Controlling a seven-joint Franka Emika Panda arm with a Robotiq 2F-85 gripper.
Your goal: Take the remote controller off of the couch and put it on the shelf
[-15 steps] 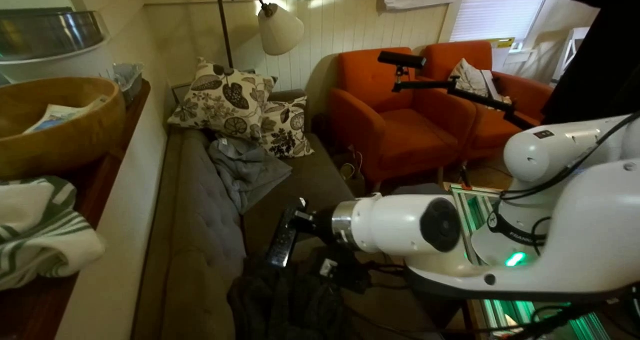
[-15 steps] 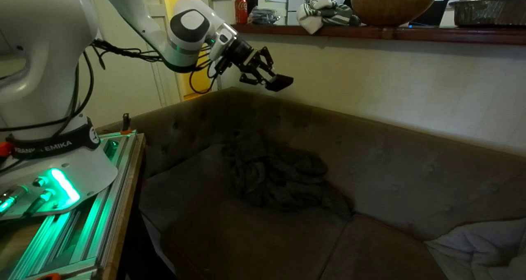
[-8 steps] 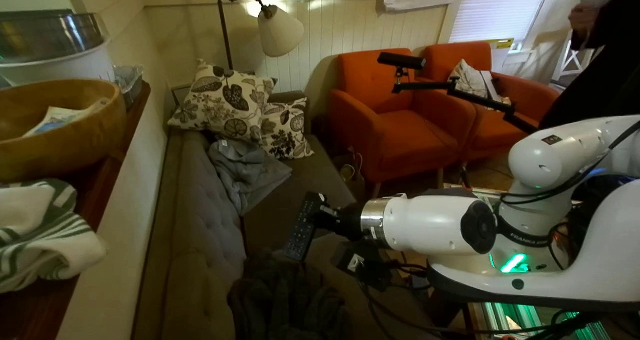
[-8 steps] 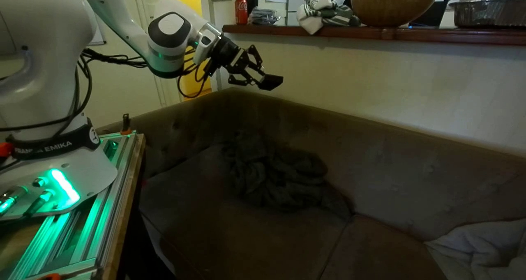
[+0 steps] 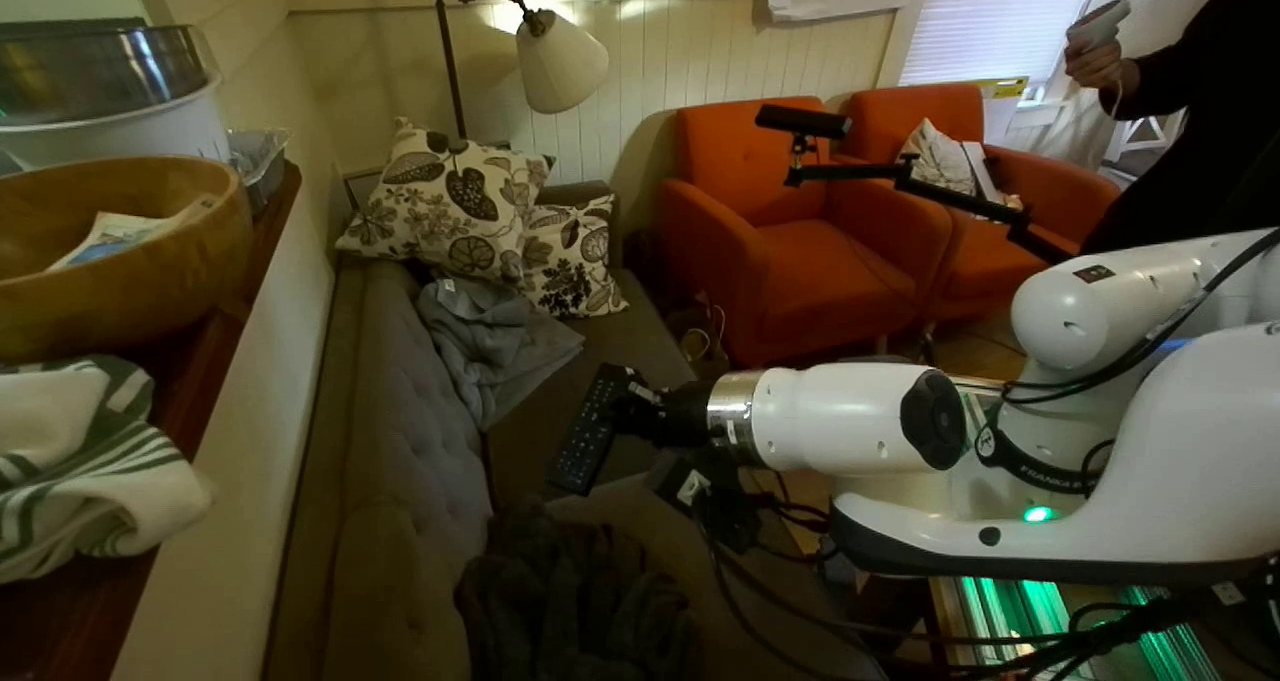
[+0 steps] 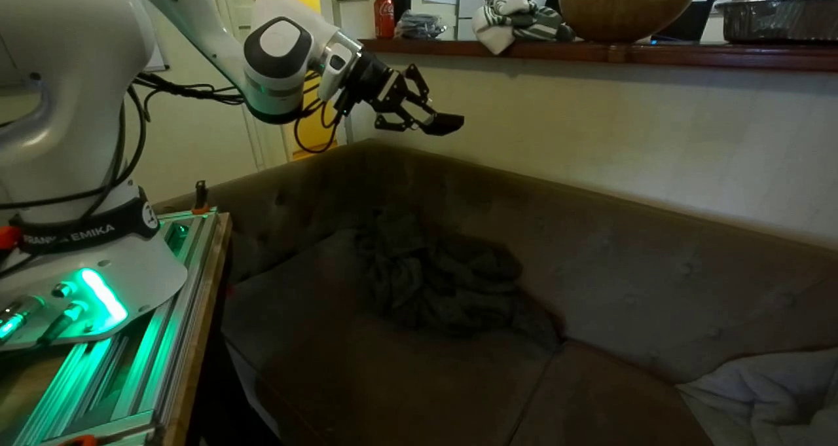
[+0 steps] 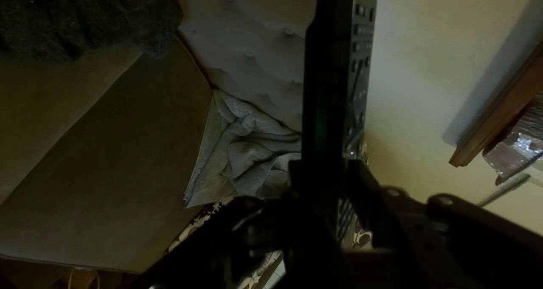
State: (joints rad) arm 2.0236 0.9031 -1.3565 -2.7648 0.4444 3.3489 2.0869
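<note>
The gripper point(image 7: 325, 174) stands nearly closed, its fingers point(image 7: 362, 187) parted only by the thickness of the black remote control point(image 5: 583, 446) they pinch, one on the button side and one on the back. The hold sits nearer one end, so the longer stretch of the remote control juts out past the grip. Gripper and load hang in the air above the couch point(image 6: 425, 380), apart from its seat and from the dark bunched cloth point(image 6: 452, 282) lying there. Farther along the couch are a grey blanket point(image 5: 490, 331) and two leaf-patterned throw pillows point(image 5: 450, 206). Beyond the backrest point(image 6: 655, 256), along the wall point(image 6: 622, 131), runs the red-brown wooden shelf point(image 6: 668, 54), bearing a red Coca-Cola can point(image 6: 384, 18), a green-striped towel point(image 6: 524, 23), a wooden bowl point(image 6: 628, 7) and a foil tray point(image 6: 782, 23).

The pick-up looks finished; the step in hand, I judge, is the carry to the shelf, with the remote control not yet over it. The next move probably calls for lifting above the shelf's front edge and reaching across the backrest, then rolling the gripper so the remote control lies level. After that it should be lowered onto a spot beside the towel or bowl, not on them, before the fingers part.
</note>
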